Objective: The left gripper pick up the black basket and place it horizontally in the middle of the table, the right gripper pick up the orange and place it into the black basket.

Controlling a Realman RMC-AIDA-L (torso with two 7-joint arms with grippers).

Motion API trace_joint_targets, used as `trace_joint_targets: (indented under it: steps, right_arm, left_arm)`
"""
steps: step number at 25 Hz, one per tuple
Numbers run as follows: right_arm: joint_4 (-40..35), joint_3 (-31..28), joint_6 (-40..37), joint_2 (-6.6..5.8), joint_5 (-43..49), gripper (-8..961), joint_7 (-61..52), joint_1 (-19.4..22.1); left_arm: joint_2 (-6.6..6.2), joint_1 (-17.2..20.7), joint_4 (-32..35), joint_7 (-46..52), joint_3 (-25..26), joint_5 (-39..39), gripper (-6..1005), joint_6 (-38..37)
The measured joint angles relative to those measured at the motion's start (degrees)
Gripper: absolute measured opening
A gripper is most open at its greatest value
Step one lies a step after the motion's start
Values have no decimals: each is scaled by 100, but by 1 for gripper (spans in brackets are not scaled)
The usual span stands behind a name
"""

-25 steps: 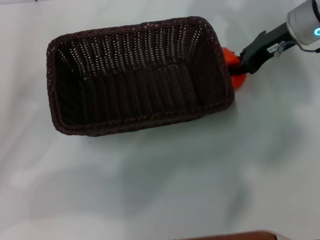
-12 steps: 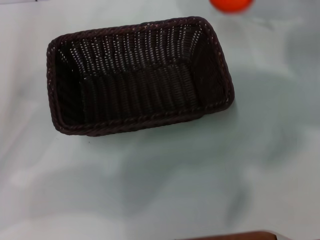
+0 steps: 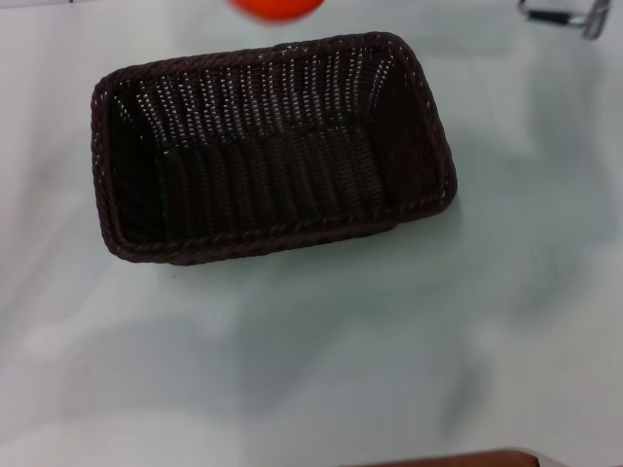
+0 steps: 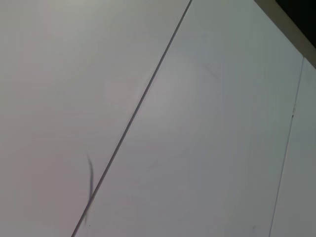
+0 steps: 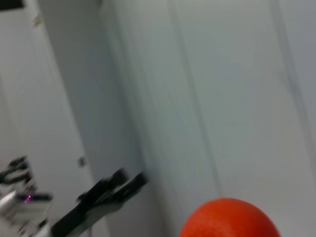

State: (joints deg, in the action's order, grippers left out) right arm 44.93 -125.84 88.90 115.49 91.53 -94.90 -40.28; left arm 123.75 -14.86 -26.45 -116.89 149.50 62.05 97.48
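Observation:
The black basket (image 3: 273,146) lies lengthwise on the table (image 3: 321,350) in the head view, open side up and empty. The orange (image 3: 275,7) shows only partly at the top edge of the head view, past the basket's far rim. It also fills the near edge of the right wrist view (image 5: 229,219), close to the camera and held up off the table by my right gripper, whose own fingers do not show. A thin grey-silver part of the right arm (image 3: 563,15) pokes in at the top right. A black clamp-like piece (image 5: 113,190), apparently my left gripper, shows far off in the right wrist view.
Part of a brown, rounded object (image 3: 458,457) shows at the bottom of the head view. The left wrist view shows only pale wall panels (image 4: 197,123) with a thin seam. Bare table surrounds the basket on all sides.
The right gripper closed on the orange beside the basket's right end, then lifted it. The orange has travelled up and to the left along the top edge. The basket has not moved.

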Motion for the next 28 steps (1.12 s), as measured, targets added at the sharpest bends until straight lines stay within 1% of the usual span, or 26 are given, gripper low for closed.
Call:
trace_joint_targets:
  steps: [2,3,6,11,14,17,21,22,24,28]
  right_arm:
    - [-85,261,-91,17,2,79,11,-65]
    - [-117,298,-113,31,2,75,15,-79]
    - [-162,333,-146,72,4,145,48,-96]
    - [-165,324,-137,76,-7,272,59,-69]
    - [-167,279,-112,89,-70,357,94,-16]
    - [-169,226,-92,131,-243,443,192,72]
    - [-181,132,-103,228,-773,644,675,311]
    - [-219,62,-115,273,-953,694,865,390]
    - [-372,-102,-129,342,-1354,761,1294,510]
    - [-958,-356,-95,368,-2230,896,2122,683]
  left_arm:
    - [0,3,5,0,0,0,823,-3]
    - [0,8,6,0,0,0,823,-3]
    - [0,27,8,0,0,0,824,-4]
    - [0,41,12,0,0,0,824,5]
    - [1,40,17,0,0,0,824,18]
    - [8,33,17,1,-1,0,823,26]
    - [15,32,27,8,-9,-5,823,33]
    - [18,30,34,8,-9,-12,823,34]
    - [19,15,41,9,-9,-28,823,35]
    - [27,-3,44,10,-3,-44,823,45]
